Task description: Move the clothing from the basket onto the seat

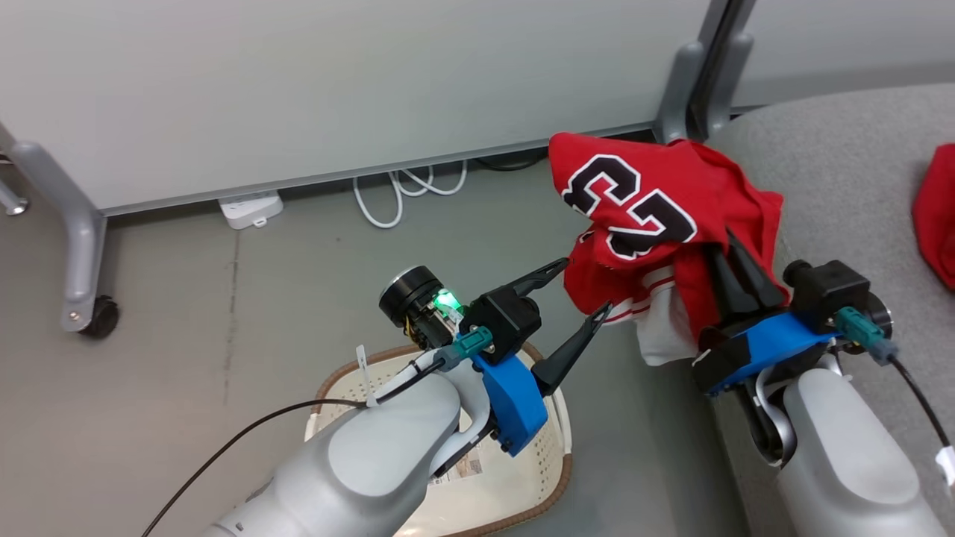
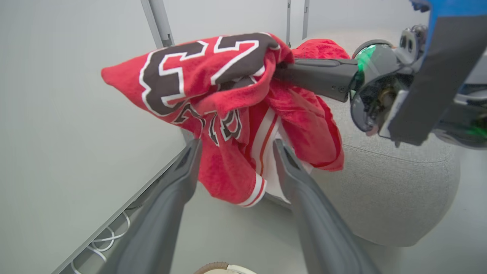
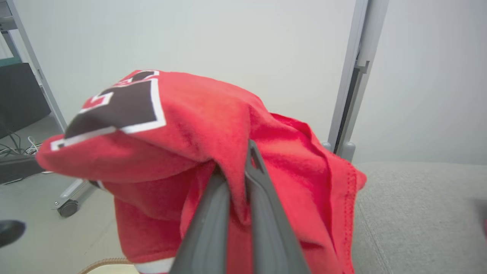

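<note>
Head view: right gripper [image 1: 730, 237] clamps the jersey [image 1: 656, 216] at the seat's [image 1: 835, 171] left edge, seat lying rightward; left gripper [image 1: 586, 285] gapes empty beside it.

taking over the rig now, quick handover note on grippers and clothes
Left gripper: open, fingers at the jersey's hanging lower edge, gripping nothing.
Right gripper: shut on the jersey, holding it up in the air at the seat's near edge.
Plain red cloth: lying on the seat, far right in the head view.
Basket: on the floor under the left arm; the part in view holds no clothing.
Done: plain cloth placed. Left: carry the jersey over the seat and release it.
</note>
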`<state>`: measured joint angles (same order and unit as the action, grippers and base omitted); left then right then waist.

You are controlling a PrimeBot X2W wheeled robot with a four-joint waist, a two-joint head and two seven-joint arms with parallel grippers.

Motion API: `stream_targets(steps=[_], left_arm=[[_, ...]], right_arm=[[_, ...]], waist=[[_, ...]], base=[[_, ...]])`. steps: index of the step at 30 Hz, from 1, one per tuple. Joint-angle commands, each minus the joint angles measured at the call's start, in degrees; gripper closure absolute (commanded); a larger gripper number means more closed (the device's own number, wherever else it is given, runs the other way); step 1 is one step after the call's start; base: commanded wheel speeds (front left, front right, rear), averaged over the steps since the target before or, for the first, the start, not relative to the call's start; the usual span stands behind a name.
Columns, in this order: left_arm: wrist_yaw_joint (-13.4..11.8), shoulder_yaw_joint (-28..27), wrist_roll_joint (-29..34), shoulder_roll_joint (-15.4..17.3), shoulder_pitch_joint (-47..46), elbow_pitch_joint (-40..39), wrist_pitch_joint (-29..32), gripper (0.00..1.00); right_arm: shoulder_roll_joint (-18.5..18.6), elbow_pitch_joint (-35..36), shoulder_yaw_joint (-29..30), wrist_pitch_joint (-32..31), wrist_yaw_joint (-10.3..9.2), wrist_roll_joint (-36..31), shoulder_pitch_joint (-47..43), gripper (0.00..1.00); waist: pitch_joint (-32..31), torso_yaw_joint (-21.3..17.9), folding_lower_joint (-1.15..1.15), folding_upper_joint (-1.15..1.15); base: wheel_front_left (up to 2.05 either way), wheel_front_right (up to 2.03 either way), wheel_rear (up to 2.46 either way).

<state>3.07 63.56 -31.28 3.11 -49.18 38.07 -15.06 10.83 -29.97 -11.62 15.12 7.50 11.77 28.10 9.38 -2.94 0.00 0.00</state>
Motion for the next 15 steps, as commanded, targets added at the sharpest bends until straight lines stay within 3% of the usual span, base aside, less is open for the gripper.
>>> stream_targets(steps=[1, 15], left_arm=[[-0.28, -0.10, 0.35, 0.33, -0.54, -0.35, -0.17, 0.00], [-0.68, 0.12, 2.46, 0.63, -2.55, -1.79, -0.17, 0.00]], right_arm=[[0.31, 0.83, 0.60, 0.04, -0.02, -0.14, -0.50, 1.00], [1.26, 6.98, 8.30, 0.04, -0.02, -0.32, -2.69, 1.00]], waist=[[1.10, -1.37, 0.00, 0.00], [6.07, -9.72, 0.00, 0.00]], base=[[0.00, 0.00, 0.00], [0.00, 0.00, 0.00]])
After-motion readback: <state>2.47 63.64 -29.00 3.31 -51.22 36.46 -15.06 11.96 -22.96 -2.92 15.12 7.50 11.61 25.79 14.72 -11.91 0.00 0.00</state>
